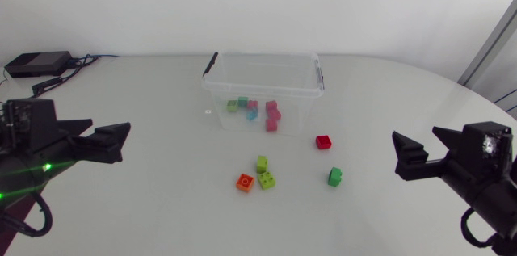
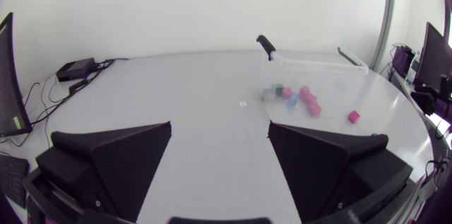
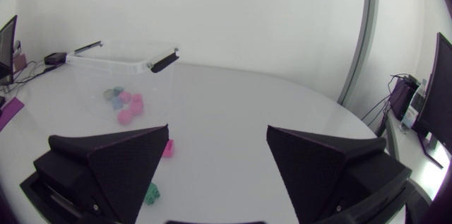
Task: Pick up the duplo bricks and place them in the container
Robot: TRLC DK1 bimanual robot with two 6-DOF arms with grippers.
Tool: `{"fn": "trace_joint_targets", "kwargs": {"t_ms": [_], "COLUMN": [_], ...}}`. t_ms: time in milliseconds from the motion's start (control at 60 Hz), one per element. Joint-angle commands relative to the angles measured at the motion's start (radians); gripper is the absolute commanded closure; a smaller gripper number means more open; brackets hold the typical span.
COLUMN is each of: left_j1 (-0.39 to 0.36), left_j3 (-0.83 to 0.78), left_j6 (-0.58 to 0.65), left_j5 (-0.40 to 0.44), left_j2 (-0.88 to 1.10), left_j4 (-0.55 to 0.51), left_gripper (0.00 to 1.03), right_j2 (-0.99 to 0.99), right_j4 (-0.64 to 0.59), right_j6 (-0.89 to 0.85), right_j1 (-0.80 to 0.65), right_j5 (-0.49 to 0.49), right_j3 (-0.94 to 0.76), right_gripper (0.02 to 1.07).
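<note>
White table [image 1: 161, 199] filled the head view, its edge curving at the far right. Clear container [image 1: 263, 56] sat at the far middle with the lid off and a black handle [image 1: 211, 64] on each short end. Inside lay a loose bunch of small bricks: a green one [image 1: 233, 106], a blue one [image 1: 252, 114] and two pink ones [image 1: 272, 111] close together. There were also a couple more pieces, too small to tell apart.

Five duplo bricks lay out on the table, on the near side of the container. Red brick [image 1: 323, 142] was just off the container's right near corner. Dark green brick [image 1: 335, 177] lay nearer the camera, apart from the red. Orange brick [image 1: 245, 182] sat just beside lime brick [image 1: 266, 179]; could not tell if they touched. Second lime brick [image 1: 262, 162] was just behind that pair.

Left arm sat low at the left edge. Left gripper [image 2: 219, 128] was spread wide with nothing between its fingers, facing across bare table toward the container and well apart from every brick.

Right arm sat at the right edge. Right gripper [image 3: 218, 131] was also spread wide and empty. In its wrist view the red brick showed at the edge of one finger, with the dark green brick beside that same finger and closer in.

Black box [image 1: 36, 64] with cables sat at the far left corner.
</note>
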Motion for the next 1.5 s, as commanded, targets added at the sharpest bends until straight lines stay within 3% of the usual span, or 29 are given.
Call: {"fn": "trace_joint_targets", "kwargs": {"t_ms": [0,183,250,500,600,667,850,1133,1217,1483], "left_j1": [-0.02,-0.06,-0.102,-0.229,-0.264,-0.269,-0.32,-0.442,-0.49,-0.542], "left_j3": [0.08,0.231,0.265,0.375,0.461,0.527,0.622,0.7,0.717,0.726], "left_j6": [0.042,0.169,0.263,0.407,0.376,0.353,0.287,0.145,0.105,0.03], "left_j5": [0.0,0.002,0.003,0.042,0.104,0.19,0.203,0.189,0.14,0.046], "left_j2": [0.131,0.418,0.502,0.726,0.829,0.893,0.984,1.097,1.112,1.183], "left_j4": [-0.034,-0.163,-0.178,-0.295,-0.357,-0.406,-0.419,-0.425,-0.43,-0.43], "left_gripper": [0.09,0.09,0.09,0.07,0.11,0.12,0.12,0.16,0.16,0.16], "right_j2": [0.093,0.244,0.288,0.4,0.405,0.403,0.463,0.517,0.494,0.495], "right_j4": [-0.001,-0.097,-0.123,-0.199,-0.235,-0.238,-0.353,-0.401,-0.386,-0.399], "right_j6": [0.021,0.021,0.021,0.007,-0.014,-0.057,-0.165,-0.338,-0.38,-0.39], "right_j1": [0.008,0.003,-0.02,-0.029,-0.026,-0.023,0.06,0.125,0.125,0.149], "right_j5": [-0.015,-0.124,-0.176,-0.325,-0.34,-0.332,-0.248,-0.254,-0.251,-0.253], "right_j3": [0.048,0.13,0.152,0.189,0.209,0.215,0.275,0.294,0.275,0.276], "right_gripper": [0.07,0.07,0.07,0.07,0.07,0.07,0.07,0.07,0.07,0.07]}}
